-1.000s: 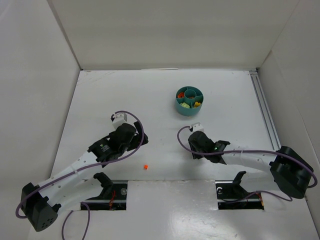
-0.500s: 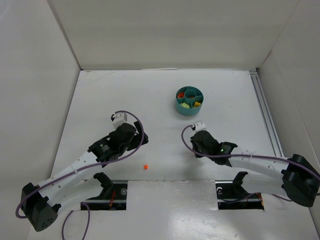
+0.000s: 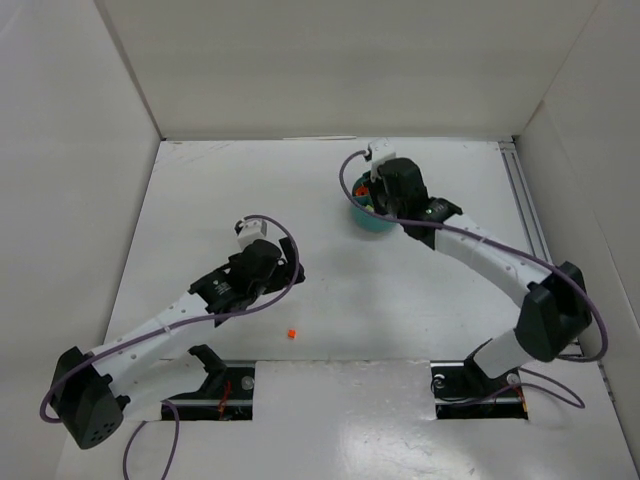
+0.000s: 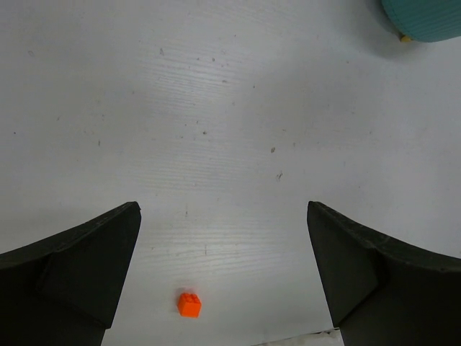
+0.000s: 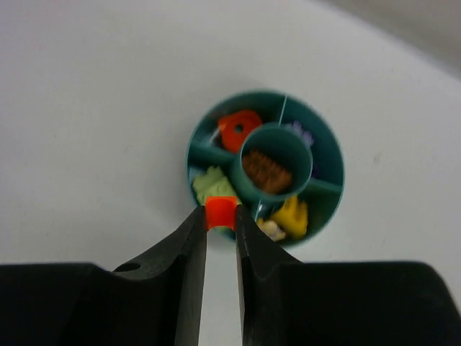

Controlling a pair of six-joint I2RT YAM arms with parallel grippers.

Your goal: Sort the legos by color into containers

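The round teal tub [image 5: 325, 202] lies under my right gripper [image 5: 220, 216], which is shut on a small orange-red lego [image 5: 221, 214] and holds it above the tub's near rim. Inside the tub I see an orange roundish piece [image 5: 239, 128], a brown brick [image 5: 266, 171] in the centre ring, a pale yellow-green brick [image 5: 211, 182], a yellow brick [image 5: 294, 213] and a purple one [image 5: 299, 133]. In the top view the right gripper [image 3: 385, 190] covers most of the tub [image 3: 372, 221]. My left gripper [image 4: 223, 274] is open above the table, with another orange lego [image 4: 189, 304] [image 3: 291, 333] lying nearer the table's front edge than its fingers.
The tub's edge [image 4: 425, 20] shows at the far top right of the left wrist view. White walls enclose the table on three sides. A metal rail [image 3: 528, 215] runs along the right side.
My right arm has swung from the near middle of the table up over the teal tub, carrying the orange-red lego. My left gripper has shifted slightly right and forward.
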